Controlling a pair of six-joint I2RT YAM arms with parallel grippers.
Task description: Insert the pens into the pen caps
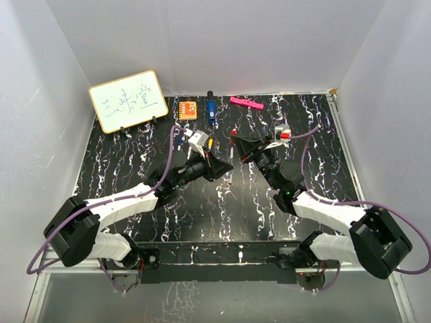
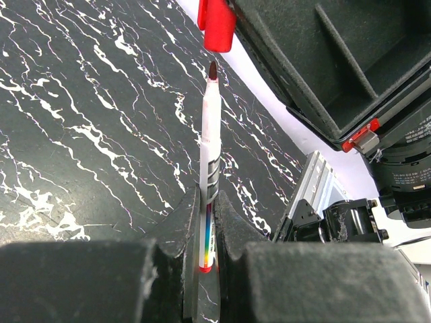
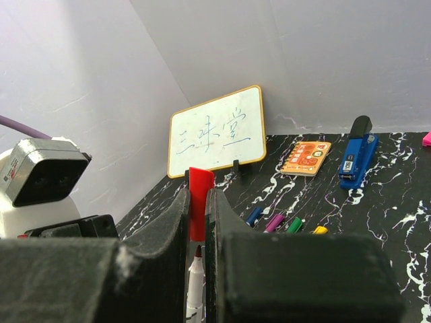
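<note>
From above, both arms reach to the middle of the bench [image 1: 114, 161], probably so pen and cap can be joined in the air.

Left wrist: the left tool [image 2: 207, 210] pinches a pen [image 2: 209, 128], its tip aimed at the red cap [image 2: 217, 25] just beyond, not yet inside.

Right wrist: the right tool [image 3: 196, 202] pinches that cap, steadying it in line with the pen below.
</note>
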